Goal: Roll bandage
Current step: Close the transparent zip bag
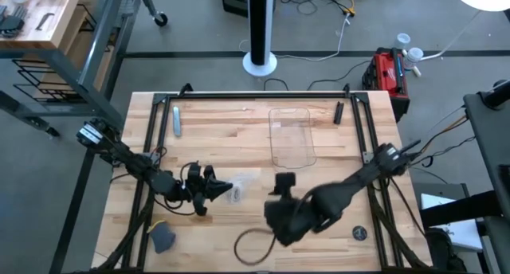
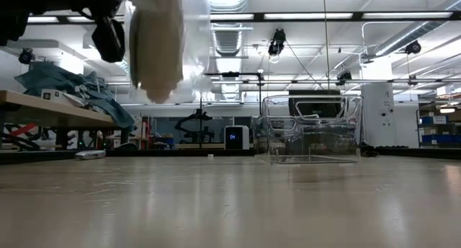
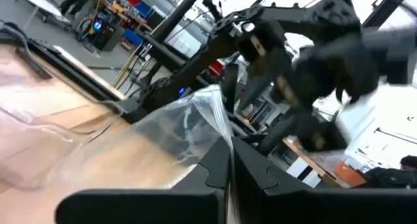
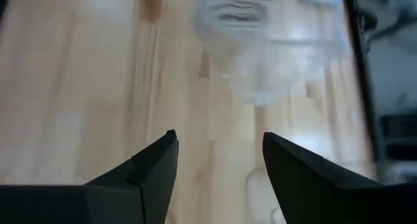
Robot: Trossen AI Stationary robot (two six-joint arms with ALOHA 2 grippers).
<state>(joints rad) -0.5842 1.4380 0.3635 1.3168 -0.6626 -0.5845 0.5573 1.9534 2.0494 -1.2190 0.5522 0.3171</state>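
The left gripper, at about 8 o'clock on the tabletop, has its jaws pressed together on a clear plastic wrapper held up off the wood. Inside hangs the bandage, a whitish roll with its long axis near upright in the low view. The step looks like freeing the roll. At 5 o'clock the right gripper hovers, jaws spread, and would next need to pinch the wrapper's far end.

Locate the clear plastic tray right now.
In the high view, the clear tray sits on the table's far middle, beyond both grippers, right of a small grey-blue object.
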